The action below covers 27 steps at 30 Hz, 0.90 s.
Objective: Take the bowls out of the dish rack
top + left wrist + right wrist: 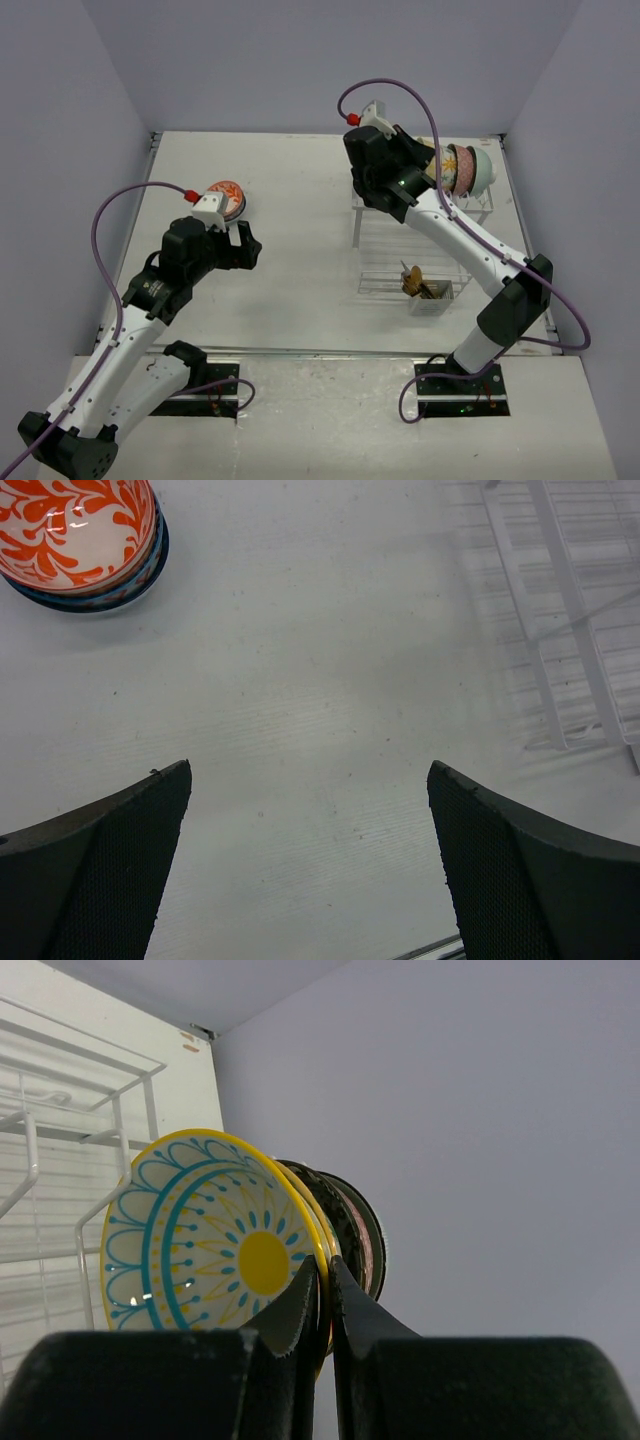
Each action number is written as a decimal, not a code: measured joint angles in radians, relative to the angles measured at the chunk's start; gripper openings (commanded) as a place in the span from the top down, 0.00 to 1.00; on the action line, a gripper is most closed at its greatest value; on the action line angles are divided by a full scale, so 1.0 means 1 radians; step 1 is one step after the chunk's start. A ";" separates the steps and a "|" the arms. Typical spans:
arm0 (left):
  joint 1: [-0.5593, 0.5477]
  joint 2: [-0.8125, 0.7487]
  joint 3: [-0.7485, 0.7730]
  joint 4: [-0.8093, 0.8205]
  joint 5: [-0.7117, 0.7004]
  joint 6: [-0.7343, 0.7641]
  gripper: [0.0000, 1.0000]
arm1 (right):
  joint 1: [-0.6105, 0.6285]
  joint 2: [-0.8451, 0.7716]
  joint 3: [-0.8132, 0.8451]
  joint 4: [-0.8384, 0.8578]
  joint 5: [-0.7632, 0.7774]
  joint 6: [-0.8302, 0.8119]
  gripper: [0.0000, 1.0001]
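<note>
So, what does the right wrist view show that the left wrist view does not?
Only the right wrist view: the right fingers pinching the rim of a yellow bowl standing on edge, darker bowls behind it. Only the left wrist view: the left fingers wide apart, an orange bowl stacked on a blue bowl. Both: the white dish rack and the table.

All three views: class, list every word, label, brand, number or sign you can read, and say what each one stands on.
None: no readable word, number, label or brand shows in any view.
The orange bowl and the yellow bowl carry painted patterns only, no lettering.
The rack is plain white wire with nothing printed on it.
</note>
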 measured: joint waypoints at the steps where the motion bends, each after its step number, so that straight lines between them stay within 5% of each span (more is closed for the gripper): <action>1: 0.000 0.000 0.000 0.000 0.000 0.001 0.00 | 0.002 0.000 0.000 0.000 0.000 -0.002 1.00; 27: 0.000 0.009 0.000 0.000 0.000 0.006 0.00 | 0.032 -0.006 0.040 -0.001 -0.008 -0.020 1.00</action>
